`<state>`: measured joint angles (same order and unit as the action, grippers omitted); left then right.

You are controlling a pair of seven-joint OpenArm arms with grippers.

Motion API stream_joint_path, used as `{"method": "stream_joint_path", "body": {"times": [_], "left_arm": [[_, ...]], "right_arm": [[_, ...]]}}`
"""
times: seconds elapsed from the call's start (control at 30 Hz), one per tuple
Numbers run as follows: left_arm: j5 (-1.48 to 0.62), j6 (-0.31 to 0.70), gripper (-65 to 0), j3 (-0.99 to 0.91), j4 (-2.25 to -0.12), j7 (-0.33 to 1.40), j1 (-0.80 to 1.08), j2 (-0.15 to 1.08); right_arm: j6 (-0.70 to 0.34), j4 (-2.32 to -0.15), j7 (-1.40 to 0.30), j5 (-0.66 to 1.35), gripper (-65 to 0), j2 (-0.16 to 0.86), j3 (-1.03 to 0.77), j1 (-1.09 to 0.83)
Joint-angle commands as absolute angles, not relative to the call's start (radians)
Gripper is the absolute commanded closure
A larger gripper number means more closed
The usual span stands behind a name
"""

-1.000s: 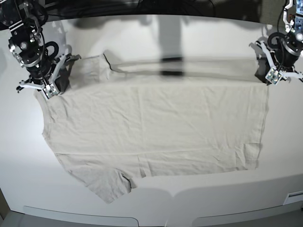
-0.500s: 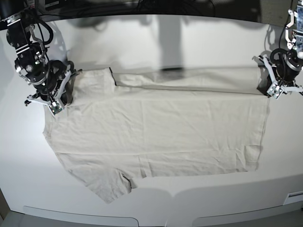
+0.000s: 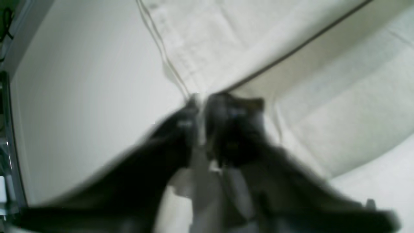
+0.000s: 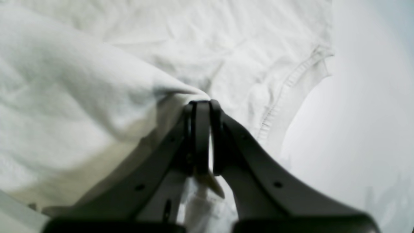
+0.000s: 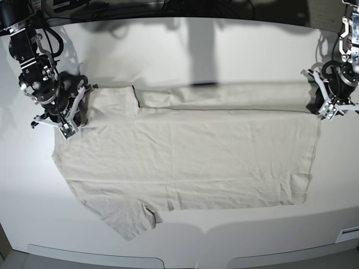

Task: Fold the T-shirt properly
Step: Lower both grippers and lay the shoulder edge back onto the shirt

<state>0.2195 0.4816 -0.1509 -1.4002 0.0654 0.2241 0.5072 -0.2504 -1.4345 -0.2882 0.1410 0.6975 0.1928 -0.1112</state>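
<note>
the t-shirt (image 5: 185, 154) lies spread nearly flat on the white table (image 5: 185, 47), its far long edge already turned over into a narrow band, one sleeve poking toward the table's near edge. it looks light, limp and creased, so it will likely sag and drag rather than hold a shape; i judge the doubled corners and hemmed edges the best places to take it, since a single layer would slip or bunch. the right gripper (image 4: 203, 105) sits at the far hem-side corner of the shirt, its jaws drawn close together with a ridge of cloth right at their tips, though i cannot tell whether it is pinched. the left gripper (image 3: 201, 103) is at the shirt's far shoulder-side corner; that wrist view is badly blurred, with a pale strip between the jaws, so i cannot tell whether they clamp the cloth or are letting it go. the folded layer's underside is hidden, and no neck label can be made out.
</note>
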Motion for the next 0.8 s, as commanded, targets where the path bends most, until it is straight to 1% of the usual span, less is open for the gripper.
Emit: {"method": "stream_joint_path", "body": {"times": [0.0,0.03,0.07,0.1,0.13,0.2,0.33,0.4,0.5,0.57,0.63,0.67,0.7,0.73,0.77], "left_arm": [[0.216,0.468,-23.0,-0.162,-1.414,0.051,0.213,0.531],[0.216,0.467,-26.8,-0.162,-1.414,0.056,0.213,0.534],[0.216,0.466,-28.6,-0.162,-1.414,0.067,0.213,0.538],[0.216,0.464,-29.0,-0.162,-1.414,0.083,0.213,0.542],[0.214,0.464,-29.0,-0.162,-1.415,0.096,0.213,0.548],[0.178,0.465,-29.0,-0.162,-1.415,0.131,0.213,0.562],[0.021,0.465,-29.0,-0.162,-1.435,0.211,0.213,0.597],[-0.083,0.465,-29.0,-0.162,-1.460,0.240,0.213,0.619],[-0.301,0.466,-29.0,-0.162,-1.512,0.320,0.213,0.648],[-0.403,0.469,-28.1,-0.162,-1.542,0.376,0.213,0.646],[-0.458,0.468,-21.4,-0.162,-1.552,0.413,0.214,0.627],[-0.475,0.468,-16.0,-0.162,-1.551,0.428,0.214,0.612],[-0.485,0.468,-9.1,-0.162,-1.551,0.441,0.214,0.596],[-0.492,0.468,-1.4,-0.162,-1.551,0.449,0.213,0.580],[-0.492,0.468,0.0,-0.162,-1.551,0.449,0.213,0.564]], "right_arm": [[-0.226,-1.446,-0.270,0.142,-10.7,0.717,0.184,-0.097],[-0.216,-1.446,-0.270,0.141,-16.6,0.717,0.184,-0.097],[-0.209,-1.446,-0.270,0.137,-21.0,0.717,0.184,-0.097],[-0.207,-1.446,-0.270,0.133,-23.6,0.718,0.184,-0.097],[-0.203,-1.446,-0.270,0.134,-24.2,0.718,0.183,-0.096],[-0.202,-1.446,-0.270,0.134,-24.2,0.718,0.183,-0.097],[-0.202,-1.447,-0.269,0.134,-24.2,0.718,0.183,-0.096],[-0.202,-1.454,-0.269,0.135,-24.2,0.718,0.182,-0.097],[-0.201,-1.480,-0.275,0.146,-23.9,0.718,0.182,-0.097],[-0.201,-1.500,-0.288,0.191,-20.7,0.717,0.181,-0.097],[-0.201,-1.516,-0.315,0.229,-11.8,0.712,0.174,-0.097],[-0.201,-1.519,-0.331,0.246,-6.7,0.707,0.166,-0.097],[-0.201,-1.519,-0.346,0.265,-1.2,0.702,0.159,-0.097],[-0.201,-1.518,-0.366,0.286,0.0,0.696,0.151,-0.097],[-0.201,-1.518,-0.389,0.308,0.0,0.687,0.140,-0.097]]}}
